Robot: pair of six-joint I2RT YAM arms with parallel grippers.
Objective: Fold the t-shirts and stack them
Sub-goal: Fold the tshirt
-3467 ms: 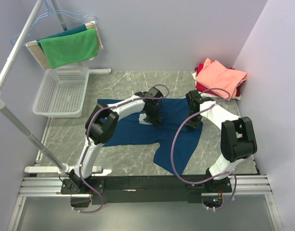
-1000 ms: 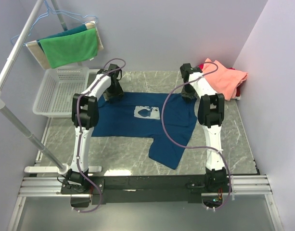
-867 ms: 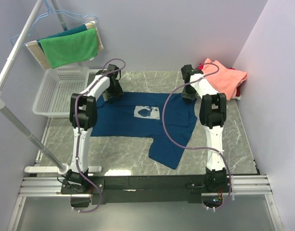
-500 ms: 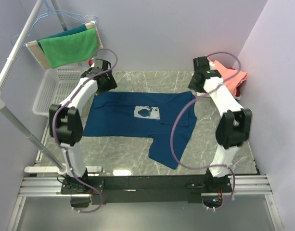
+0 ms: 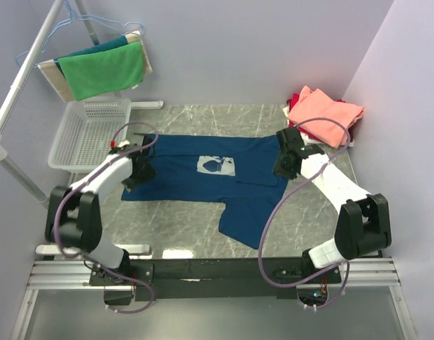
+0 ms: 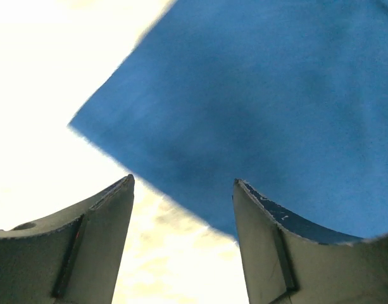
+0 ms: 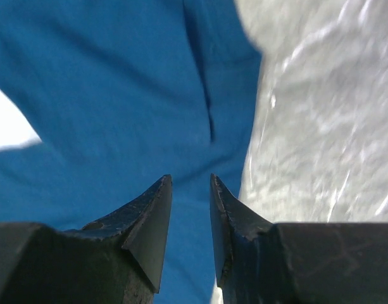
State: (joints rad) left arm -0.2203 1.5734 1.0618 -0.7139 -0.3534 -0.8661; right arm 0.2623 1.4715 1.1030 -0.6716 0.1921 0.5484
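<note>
Since navy shirt (image 5: pixel 202 180) lies partly folded: left gripper (image 5: pixel 137 171) wide open toward table (image 5: pixel 181 227) left edge, right gripper (image 5: pixel 283 161) barely parted, both empty; next, probably grab the hem corner with the left.

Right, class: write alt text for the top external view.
A dark navy-blue cotton t-shirt lies partly folded on a grey marble table, the left gripper at its left edge, the right gripper at its right. Folded salmon-pink and red t-shirts sit far right.
</note>
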